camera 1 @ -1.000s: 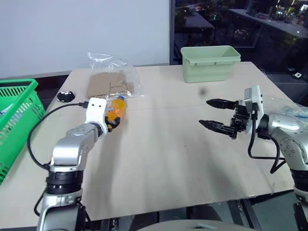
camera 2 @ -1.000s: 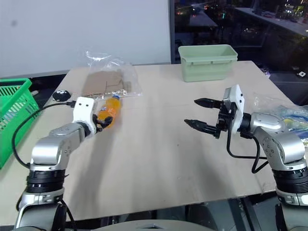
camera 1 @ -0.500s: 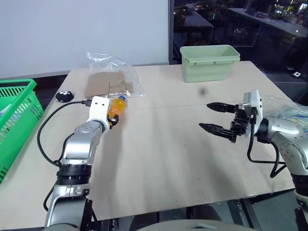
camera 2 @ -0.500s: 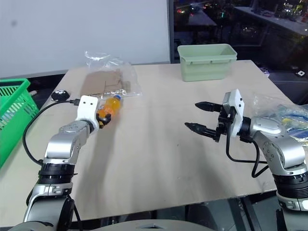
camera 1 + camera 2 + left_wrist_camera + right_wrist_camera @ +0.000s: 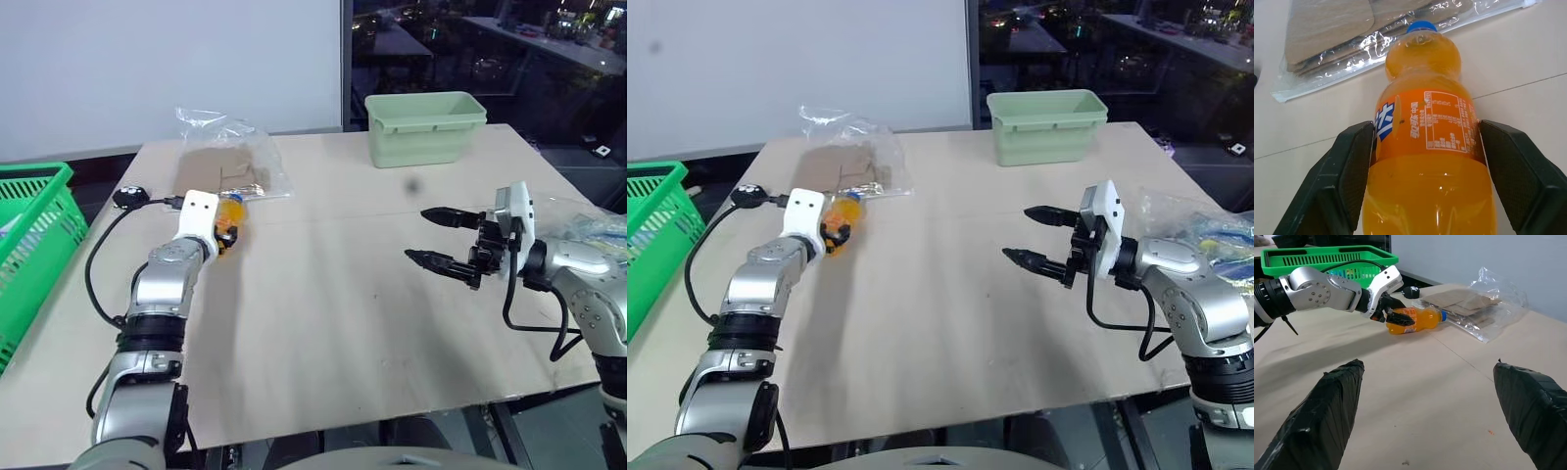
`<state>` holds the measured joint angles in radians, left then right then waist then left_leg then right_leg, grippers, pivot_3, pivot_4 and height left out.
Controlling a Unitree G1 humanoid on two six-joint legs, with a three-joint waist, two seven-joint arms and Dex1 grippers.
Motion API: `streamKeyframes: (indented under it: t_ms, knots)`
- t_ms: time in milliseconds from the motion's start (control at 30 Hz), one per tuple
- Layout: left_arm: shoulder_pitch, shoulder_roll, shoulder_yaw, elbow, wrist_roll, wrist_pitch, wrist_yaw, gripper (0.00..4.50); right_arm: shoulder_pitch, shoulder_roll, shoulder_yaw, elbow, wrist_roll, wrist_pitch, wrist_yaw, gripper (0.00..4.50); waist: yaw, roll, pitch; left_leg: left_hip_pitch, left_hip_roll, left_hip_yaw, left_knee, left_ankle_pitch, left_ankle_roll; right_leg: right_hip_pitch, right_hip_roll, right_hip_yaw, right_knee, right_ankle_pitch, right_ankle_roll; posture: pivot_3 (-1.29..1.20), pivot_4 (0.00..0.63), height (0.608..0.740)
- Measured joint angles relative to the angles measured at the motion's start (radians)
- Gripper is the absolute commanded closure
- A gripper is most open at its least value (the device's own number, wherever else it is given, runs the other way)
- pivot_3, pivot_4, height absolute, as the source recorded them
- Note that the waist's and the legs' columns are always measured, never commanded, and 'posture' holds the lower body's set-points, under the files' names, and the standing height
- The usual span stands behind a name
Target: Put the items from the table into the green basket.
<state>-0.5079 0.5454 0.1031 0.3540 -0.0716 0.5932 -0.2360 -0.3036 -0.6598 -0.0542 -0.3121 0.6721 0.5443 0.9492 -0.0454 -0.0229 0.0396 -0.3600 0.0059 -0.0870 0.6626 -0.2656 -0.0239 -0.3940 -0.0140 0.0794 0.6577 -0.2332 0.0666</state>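
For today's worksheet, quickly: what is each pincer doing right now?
Left pincer: fingers on either side of the orange soda bottle lying on the table; a firm grip cannot be told.
Right pincer: open, holding nothing.

The bench [image 5: 333,294] has a plain light wooden top; an orange soda bottle [image 5: 228,217] lies on its side toward the far left; just beyond it lies a clear bag of cardboard pieces [image 5: 223,164]; a pale green tub [image 5: 425,128] stands at the far edge; a crinkly clear bag [image 5: 588,227] rests at the right edge.
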Motion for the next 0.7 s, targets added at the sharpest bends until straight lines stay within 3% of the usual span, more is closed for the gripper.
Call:
streamKeyframes:
  t_ms: [300, 500, 700]
  knots:
    - [-0.005, 0.000, 0.021, 0.040, -0.010, -0.021, -0.003, 1.01, 0.000, 0.000, 0.000, -0.011, 0.007, 0.001, -0.017, 0.00, -0.007, 0.004, -0.003, 0.000, 0.000, 0.000, 0.000, 0.000, 0.000, 0.000, 0.000, 0.000, 0.000, 0.000, 0.000, -0.05, 0.000, 0.740]
    - [0.010, -0.036, 0.153, 0.032, -0.088, 0.021, 0.028, 1.01, 0.000, 0.000, 0.000, -0.011, 0.007, 0.000, -0.019, 0.00, -0.025, 0.006, -0.004, 0.001, 0.001, 0.000, 0.000, 0.000, 0.000, 0.000, 0.000, 0.000, 0.000, 0.000, 0.000, -0.04, 0.000, 0.740]
    - [0.003, -0.039, 0.166, 0.012, -0.099, 0.085, 0.050, 1.01, -0.020, 0.000, 0.000, -0.011, 0.006, -0.001, -0.019, 0.00, -0.028, 0.006, -0.004, 0.001, 0.000, 0.001, -0.002, 0.000, 0.000, 0.000, 0.000, 0.001, 0.000, 0.000, 0.000, -0.04, 0.000, 0.740]
